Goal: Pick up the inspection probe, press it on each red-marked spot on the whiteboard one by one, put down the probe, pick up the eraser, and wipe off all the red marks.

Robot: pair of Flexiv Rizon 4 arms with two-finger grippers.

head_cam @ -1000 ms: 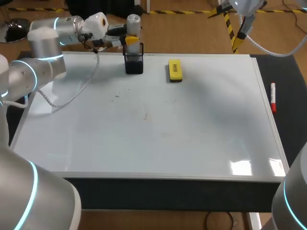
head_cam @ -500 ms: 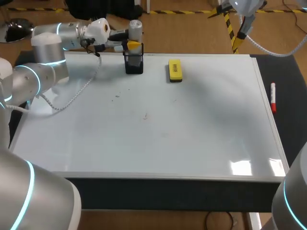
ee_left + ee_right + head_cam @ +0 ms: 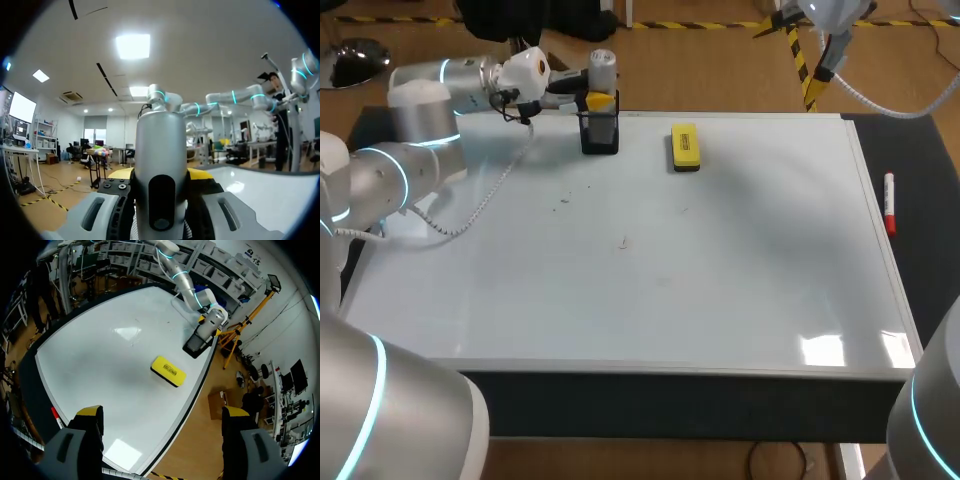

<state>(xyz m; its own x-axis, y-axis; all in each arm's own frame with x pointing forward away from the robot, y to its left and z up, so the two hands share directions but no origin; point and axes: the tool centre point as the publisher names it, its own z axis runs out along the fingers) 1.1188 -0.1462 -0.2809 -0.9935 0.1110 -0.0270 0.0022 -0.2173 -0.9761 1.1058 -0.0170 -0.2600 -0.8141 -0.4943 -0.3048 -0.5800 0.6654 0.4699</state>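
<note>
Step in hand, by my judgement: putting down the probe. The pressing is done.

Near edge: the whiteboard [image 3: 740,300] covers most of the tabletop [image 3: 920,170]. Its near half is bare, with wide room for travel.

Middle: a few small faint marks [image 3: 624,242] lie left of centre in the head view. They are too small to tell the colour. I take these to be the spots already pressed.

Right of frame: a red marker [image 3: 889,203] lies off the board on the dark tabletop, well apart from everything else.

Far edge: a black holder [image 3: 600,132] stands at the upper left of centre, and the yellow eraser [image 3: 685,146] lies near it to the right, apart.

The left tool [image 3: 595,98] is clenched on the probe [image 3: 602,62], gripping it from two sides just above the holder. The left wrist view confirms this, with the silver probe [image 3: 160,150] upright between the yellow tips. I cannot tell whether its lower end is clear of the holder rim.

The right tool [image 3: 162,415] is released and empty, high above the board's far right corner and out of the way.

Next move calls for:
- opening the left tool to leave the probe in the holder;
- then drawing the empty left tool back from the probe;
- a path kept left of the eraser.

Risk: dragging the holder if the probe catches on its rim.
</note>
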